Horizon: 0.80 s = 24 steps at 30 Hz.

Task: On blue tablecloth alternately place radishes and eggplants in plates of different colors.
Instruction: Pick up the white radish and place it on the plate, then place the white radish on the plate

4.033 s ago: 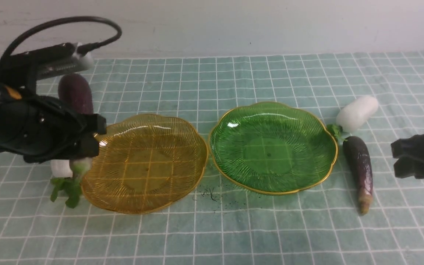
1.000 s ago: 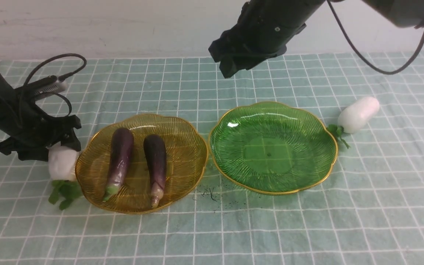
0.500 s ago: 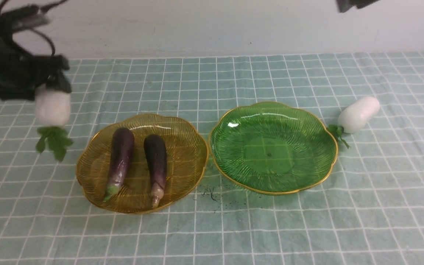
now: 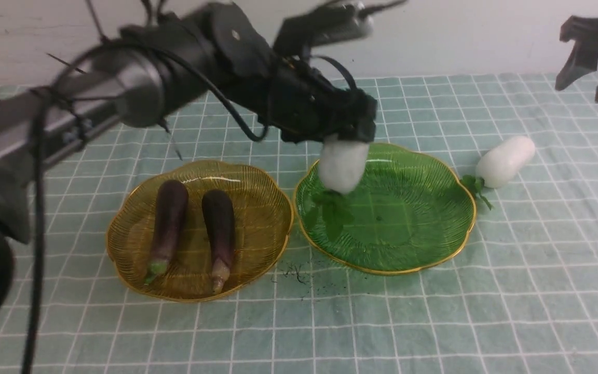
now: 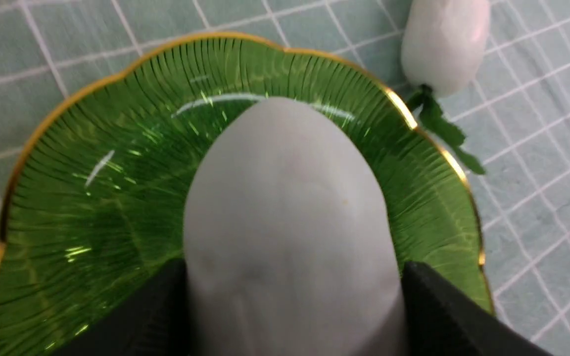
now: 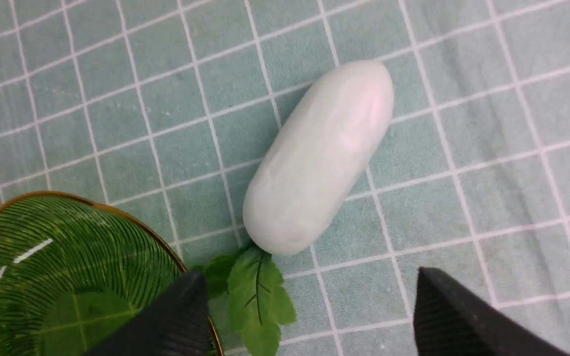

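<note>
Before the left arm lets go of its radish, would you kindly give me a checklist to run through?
1. Grip: the left end effector is shut on the held radish: ok.
2. Position: the held radish is above the green plate, inside its rim: ok.
3. Nothing else lies in the green plate: ok.
4. Height for a gentle release: the leaves hang near the plate floor, contact unclear: cannot tell.
5. The right end effector is open, clear of the plate, over the second radish: ok.
6. Both eggplants lie in the amber plate: ok.
</note>
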{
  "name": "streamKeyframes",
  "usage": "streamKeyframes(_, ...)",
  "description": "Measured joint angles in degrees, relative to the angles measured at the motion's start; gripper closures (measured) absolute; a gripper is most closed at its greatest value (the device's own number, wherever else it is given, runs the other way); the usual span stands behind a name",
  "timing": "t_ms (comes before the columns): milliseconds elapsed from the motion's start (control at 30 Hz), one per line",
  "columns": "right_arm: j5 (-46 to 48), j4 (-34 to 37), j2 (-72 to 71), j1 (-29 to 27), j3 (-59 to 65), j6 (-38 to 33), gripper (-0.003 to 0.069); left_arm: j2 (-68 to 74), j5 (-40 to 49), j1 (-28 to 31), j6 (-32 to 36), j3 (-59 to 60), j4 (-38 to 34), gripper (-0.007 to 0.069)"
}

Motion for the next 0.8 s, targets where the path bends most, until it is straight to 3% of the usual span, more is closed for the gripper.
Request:
streamKeyframes(100, -0.9, 2.3, 5.1, 0.0, 0.0, 0.0, 0.0037, 3.9, -0.8, 0.0, 0.0, 0.0, 0.1, 0.0157)
streamKeyframes(167, -2.3, 3.2, 8.0, 0.0, 0.0, 0.1, 0.0017, 5.2, -0.8, 0.1, 0.0, 0.0, 0.2, 0.0153)
streamKeyframes(367, -9.4, 8.4, 14.0, 0.0, 0.0, 1.1, 0.0016, 5.4, -0.5, 0.1, 0.0, 0.0, 0.2, -0.0013)
streamKeyframes(533, -12.8, 11.5, 15.8, 0.0, 0.0, 1.1, 0.0016, 5.4, 2.7, 0.1, -0.1, -0.7, 2.2, -0.0038)
streamKeyframes(667, -13.2, 12.6, 17.3, 0.0, 0.0, 1.1, 0.0040, 5.3, 8.7, 0.3, -1.7, -3.6, 5.0, 0.0030)
streamKeyframes(733, -13.0, 12.8, 17.7, 0.0, 0.0, 0.8, 0.0081, 4.9, 13.1, 0.5, -3.3, -5.8, 6.5, 0.0113)
streamKeyframes(800, -12.3, 12.8, 17.8, 0.0, 0.0, -0.1, 0.0173, 4.0, 17.0, 1.0, -4.6, -8.1, 8.3, 0.0232)
